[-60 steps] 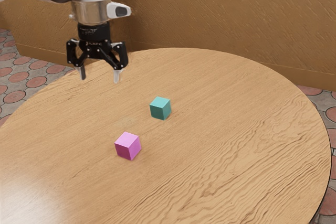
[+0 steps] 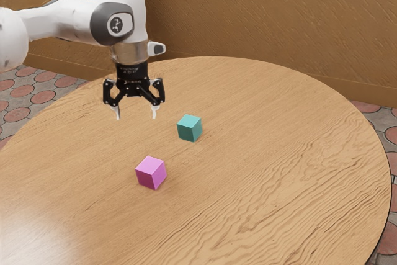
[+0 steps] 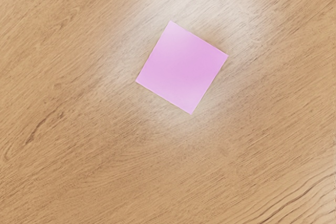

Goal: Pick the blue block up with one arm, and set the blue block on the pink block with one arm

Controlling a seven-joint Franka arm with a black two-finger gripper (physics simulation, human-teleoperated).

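Claw (image 2: 135, 115) hangs spread and empty near blue block (image 2: 189, 128); a misaligned descent may knock it or seize pink block (image 2: 151, 172).

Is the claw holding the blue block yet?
No, the open claw hangs empty, apart from the blue block lying on the table.

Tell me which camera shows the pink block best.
The wrist view: it looks straight down on the pink block, its whole top face unobstructed. The exterior view shows it at an angle, three faces, on the table near the blue-green block.
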